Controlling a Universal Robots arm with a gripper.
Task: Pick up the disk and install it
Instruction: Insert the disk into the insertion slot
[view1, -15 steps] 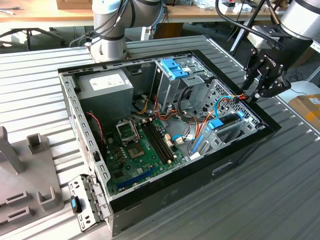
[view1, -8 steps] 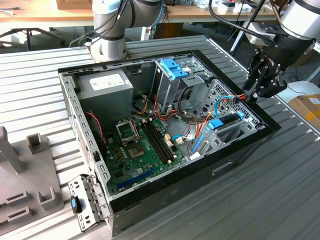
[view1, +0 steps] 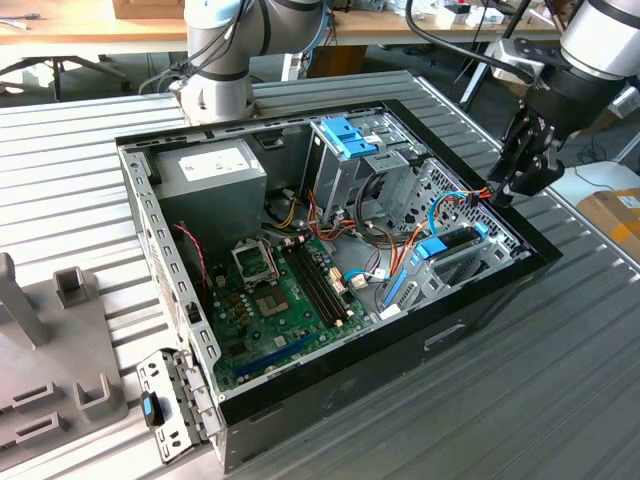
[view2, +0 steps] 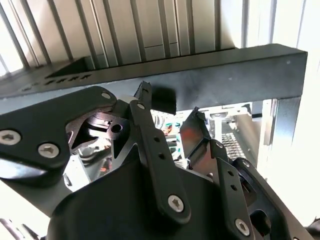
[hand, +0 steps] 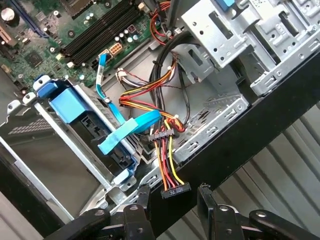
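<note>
premises: robotics lab or workshop. evidence: a robot arm rises from a ribbed metal table. an opened computer case lies on the table with its motherboard exposed. grey fixture blocks stand beside the case. wooden workbenches line the background. a cardboard box sits at the exterior view's right.

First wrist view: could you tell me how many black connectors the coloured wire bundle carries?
2: one connector at the end of the wire bundle, by the case rim; one midway, beside the blue ribbon cable. Others may be hidden.
</note>
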